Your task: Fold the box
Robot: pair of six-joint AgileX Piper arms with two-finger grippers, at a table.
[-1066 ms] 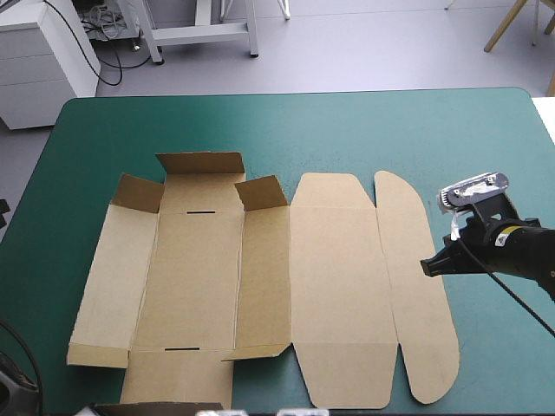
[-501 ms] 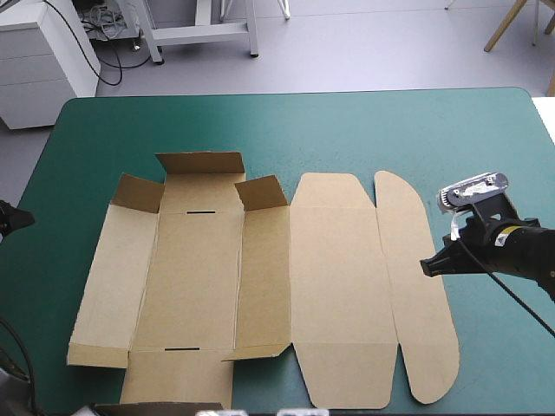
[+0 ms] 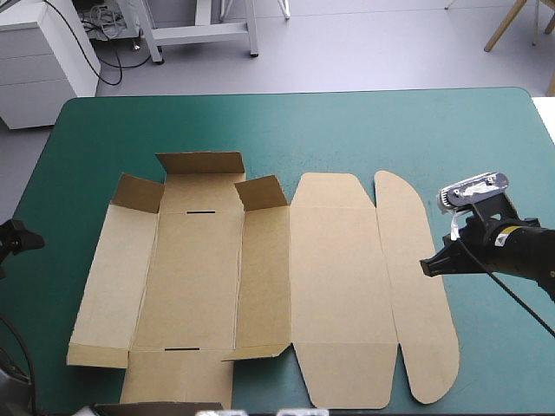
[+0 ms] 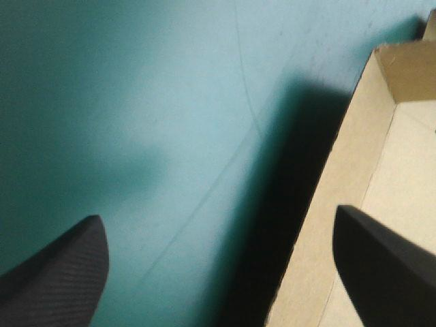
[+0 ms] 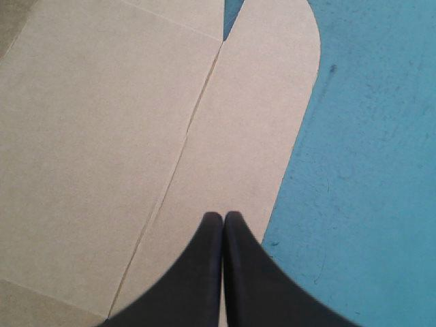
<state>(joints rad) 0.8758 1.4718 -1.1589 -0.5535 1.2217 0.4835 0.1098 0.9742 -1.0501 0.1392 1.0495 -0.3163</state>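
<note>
box (image 3: 329, 286): brown sheet spread open on teal-green cover (image 3: 390, 130), near flaps by table's near edge | right gripper (image 5: 223, 216): clenched, empty, tip over rounded right flap (image 5: 259, 136) | left gripper (image 4: 218, 214): released, over cover left of box | far flaps (image 3: 199, 165): raised

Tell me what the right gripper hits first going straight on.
The right gripper, jaws shut, would likely meet the box first, at its rounded outer flap just ahead; its height is unclear.
</note>
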